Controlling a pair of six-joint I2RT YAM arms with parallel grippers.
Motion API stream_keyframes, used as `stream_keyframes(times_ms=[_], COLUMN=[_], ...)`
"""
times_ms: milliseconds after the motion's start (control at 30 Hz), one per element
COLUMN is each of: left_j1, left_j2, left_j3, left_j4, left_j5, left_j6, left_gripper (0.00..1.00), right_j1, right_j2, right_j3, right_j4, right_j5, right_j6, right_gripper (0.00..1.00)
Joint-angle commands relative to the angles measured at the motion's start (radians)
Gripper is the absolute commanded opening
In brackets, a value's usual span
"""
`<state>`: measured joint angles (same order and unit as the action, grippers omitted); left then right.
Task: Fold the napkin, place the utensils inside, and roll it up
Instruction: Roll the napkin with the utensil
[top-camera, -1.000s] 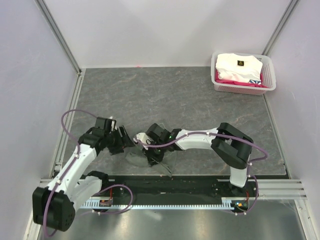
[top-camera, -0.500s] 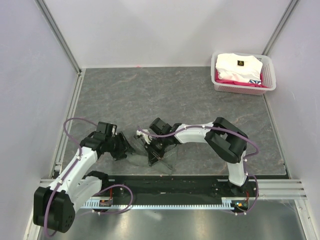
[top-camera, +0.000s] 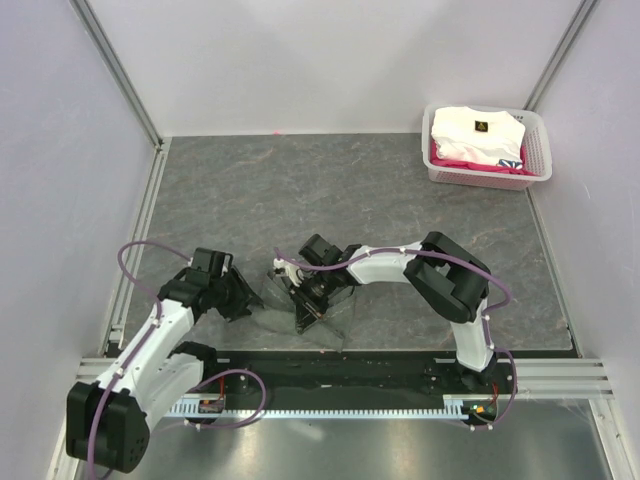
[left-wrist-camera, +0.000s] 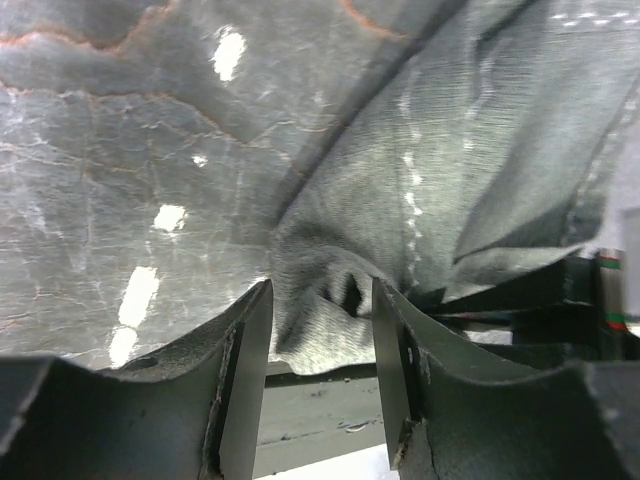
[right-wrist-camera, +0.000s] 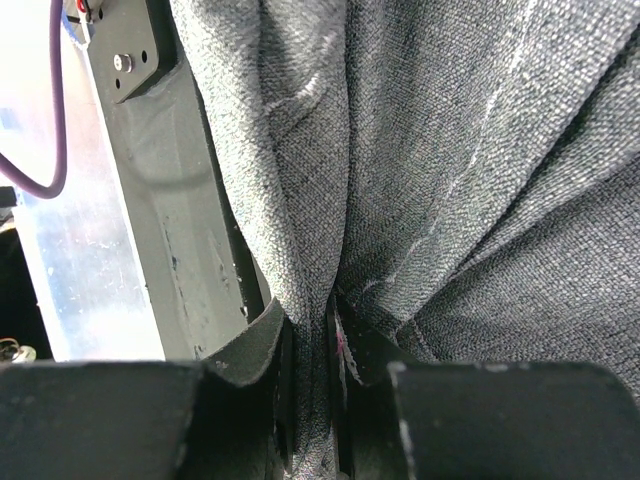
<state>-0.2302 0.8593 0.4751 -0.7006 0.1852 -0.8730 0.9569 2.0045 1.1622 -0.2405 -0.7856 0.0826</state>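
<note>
The napkin (top-camera: 335, 320) lies bunched up at the table's near edge, between my two grippers. My right gripper (top-camera: 306, 304) is shut on a gathered fold of it; in the right wrist view grey weave (right-wrist-camera: 450, 150) fills the frame and runs down between the gripper (right-wrist-camera: 310, 330) pads. My left gripper (top-camera: 250, 298) sits at the cloth's left corner. In the left wrist view the jaws of the gripper (left-wrist-camera: 320, 300) stand apart, with a puckered napkin (left-wrist-camera: 450, 170) edge between the fingertips (left-wrist-camera: 262, 300). The utensils are out of view.
A white basket (top-camera: 540, 152) holding a white folded garment (top-camera: 475, 132) stands at the far right corner. The black base rail (top-camera: 350, 372) runs right below the cloth. Aluminium frame rails (top-camera: 140, 230) line the left side, and purple cables loop off both arms.
My left gripper has slid toward the near edge and its jaws have narrowed around the napkin corner. The right gripper, still clamped, has stayed in place.
</note>
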Motion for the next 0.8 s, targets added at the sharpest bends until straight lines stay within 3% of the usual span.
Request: stream_keyframes(times_ms=[0, 533, 700, 767], left_j1=[0.003, 0.003, 0.003, 0.003], left_j2=[0.047, 0.037, 0.053, 0.061], left_j3=[-0.027, -0.116, -0.11, -0.107], left_j4=[0.041, 0.147, 0.153, 0.158], left_j5=[-0.004, 0.056, 0.059, 0.068], left_j6=[-0.032, -0.041, -0.034, -0.018], left_gripper=[0.5, 0.29, 0.05, 0.02], right_j1=[0.003, -0.018, -0.03, -0.033], right_j2=[0.105, 0.151, 0.157, 0.154], right_j3=[-0.055, -0.006, 0.019, 0.028], right_j4=[-0.12, -0.158, -0.181, -0.195], right_j5=[0.152, 0.131, 0.126, 0.129], right_j6=[-0.06, -0.098, -0.112, -0.115], right_gripper=[0.21, 0.21, 0.21, 0.22])
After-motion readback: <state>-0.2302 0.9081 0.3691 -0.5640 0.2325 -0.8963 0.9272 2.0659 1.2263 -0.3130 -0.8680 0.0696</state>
